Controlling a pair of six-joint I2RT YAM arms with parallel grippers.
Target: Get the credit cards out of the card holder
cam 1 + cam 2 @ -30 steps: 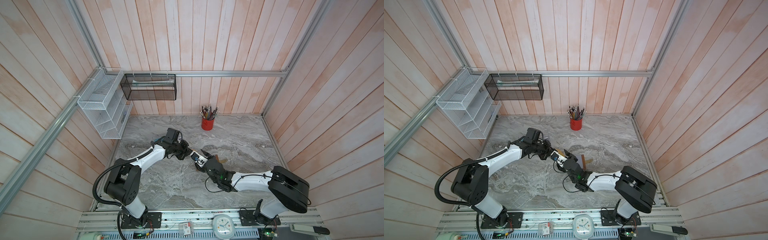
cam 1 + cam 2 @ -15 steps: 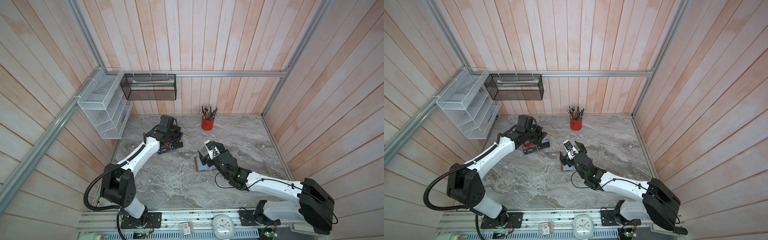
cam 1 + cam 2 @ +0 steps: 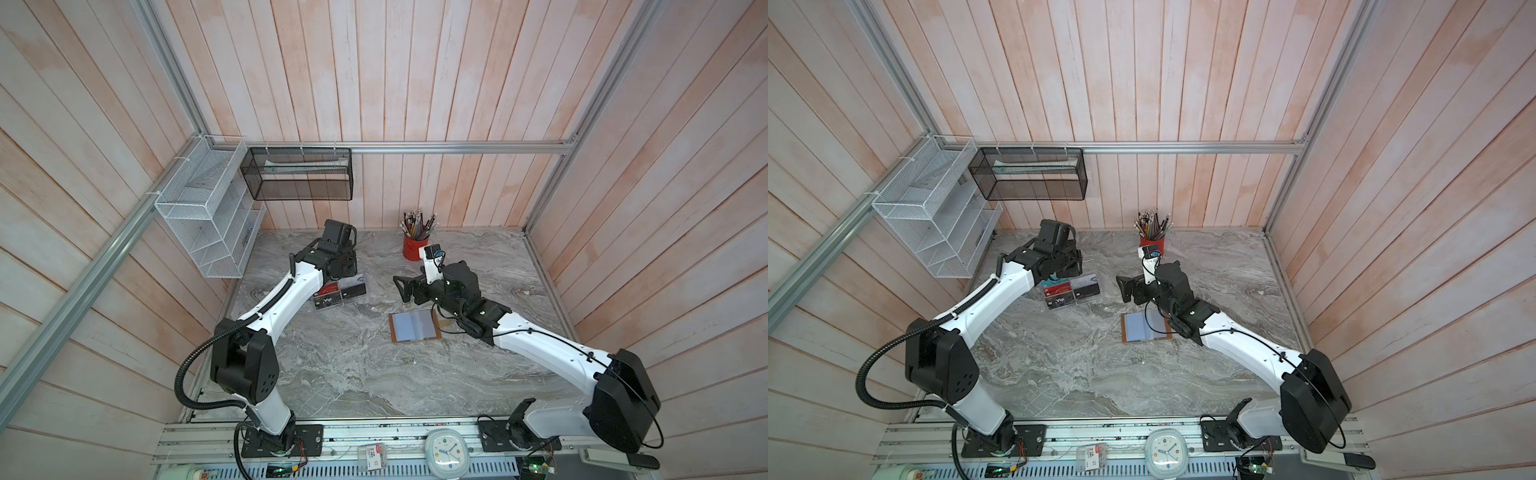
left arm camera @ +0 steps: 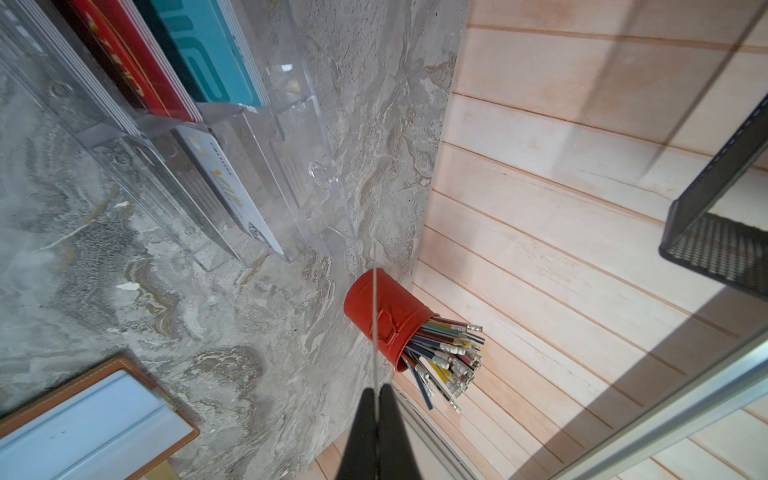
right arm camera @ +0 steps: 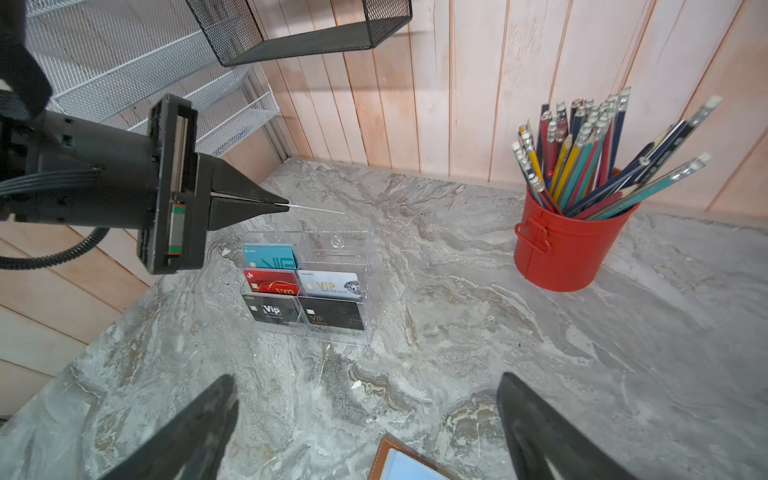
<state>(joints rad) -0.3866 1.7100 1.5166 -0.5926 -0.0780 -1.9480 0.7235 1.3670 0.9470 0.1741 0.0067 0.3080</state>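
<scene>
Nearest the robot's base, the card holder [image 3: 413, 331] is lying open and flat on the grey, stone-look table [image 3: 332, 374]. It is looking like soft brown leather with stitched edges. Its pale plastic sleeves are looking empty, but I cannot be sure. Just past its far edge, the right gripper [image 5: 365, 381] is hanging over the table with its fingers spread wide, holding nothing.

A bit farther back, the clear rack [image 5: 336, 249] is standing on the table. It is hard, shiny plastic, shaped like little steps. A whitish card [image 5: 328, 286] and a black card [image 5: 332, 316] are standing in the side nearer the red cup [image 5: 569, 253]. The pocket behind them is sitting empty.

Above the rack, the left gripper [image 5: 282, 203] is pinching one credit card [image 5: 316, 209] tight by its end. Only the thin edge is showing, so I cannot tell its colour.

I think this card is going into that empty pocket. To do it well, the arm should be lining the card up with the slot, going down slowly, and letting go only once the card is inside. The card is thin, stiff and slippery, and the rack is looking light, so a bump could push it away.

Farthest back, by the wooden wall, the round red cup is holding pencils.
</scene>
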